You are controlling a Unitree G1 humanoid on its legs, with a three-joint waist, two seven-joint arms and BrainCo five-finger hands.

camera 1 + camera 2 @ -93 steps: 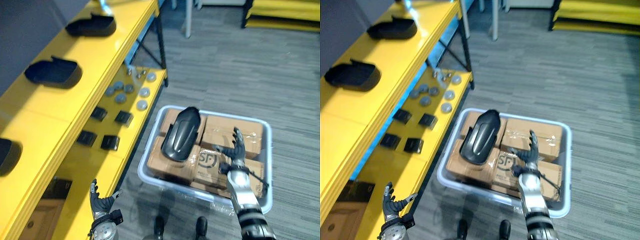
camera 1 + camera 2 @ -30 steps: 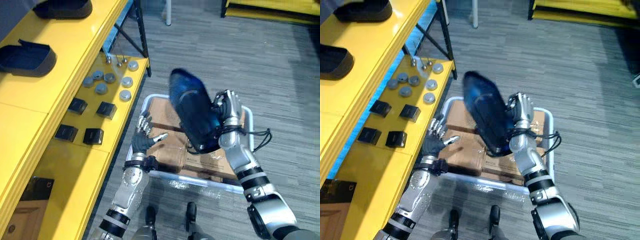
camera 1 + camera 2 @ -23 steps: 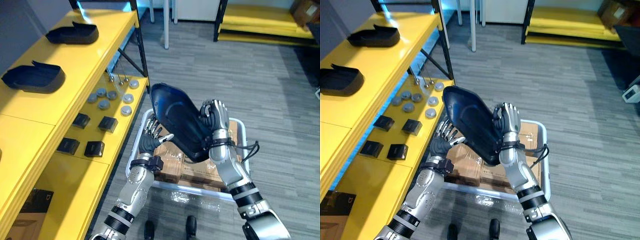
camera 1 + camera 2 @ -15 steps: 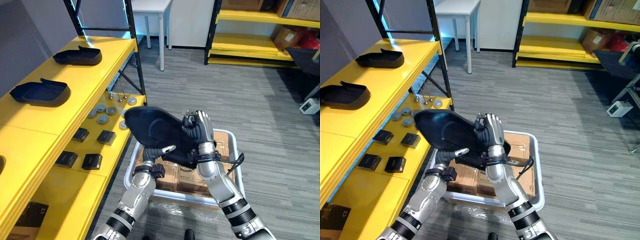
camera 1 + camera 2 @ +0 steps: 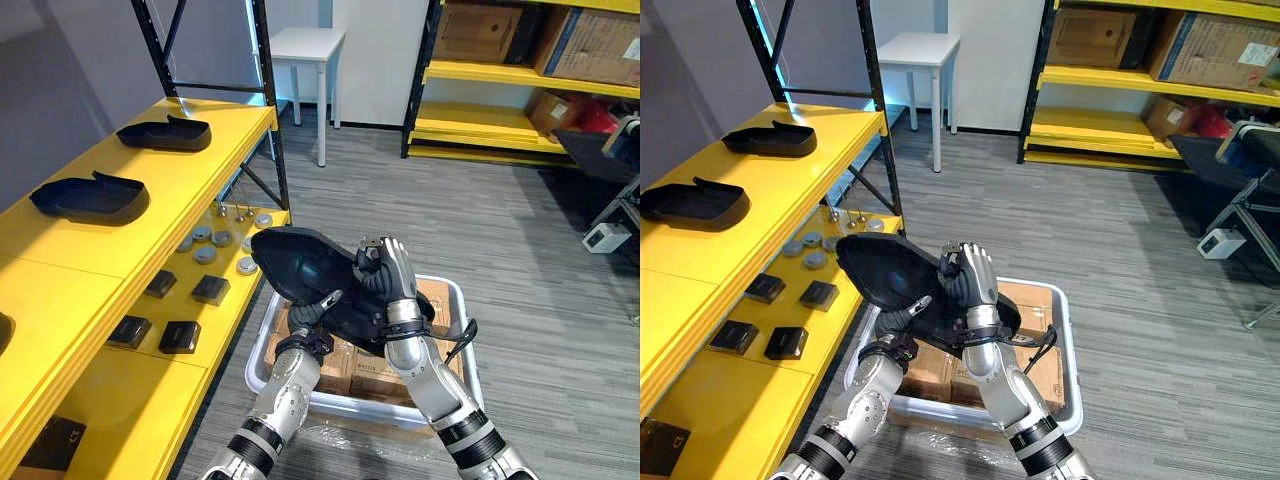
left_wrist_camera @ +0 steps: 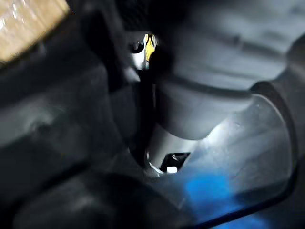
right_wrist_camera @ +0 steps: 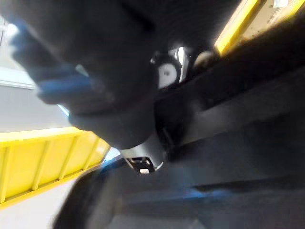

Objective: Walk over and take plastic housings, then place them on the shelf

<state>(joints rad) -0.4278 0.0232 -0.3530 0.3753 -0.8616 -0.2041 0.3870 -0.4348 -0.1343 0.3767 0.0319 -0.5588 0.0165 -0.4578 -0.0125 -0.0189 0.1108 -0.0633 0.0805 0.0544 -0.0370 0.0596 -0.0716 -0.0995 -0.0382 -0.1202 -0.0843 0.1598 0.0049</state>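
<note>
I hold a black plastic housing tilted in the air above a clear bin. My right hand grips its right edge with the fingers curled over the rim. My left hand sits under the housing's lower side. Its thumb pokes out against the shell and its fingers are hidden beneath it. To the left runs the yellow shelf. On its top lie two more black housings, and the edge of a third shows at the left border.
The bin holds cardboard boxes. The shelf's lower level carries small black blocks and several grey discs. A black upright post stands at the shelf's end. A white table and yellow racking with boxes stand farther back.
The housing has come off the boxes into my right hand and has been raised and turned so its hollow inside faces the camera. My left hand has risen under it. The camera has tilted up.
</note>
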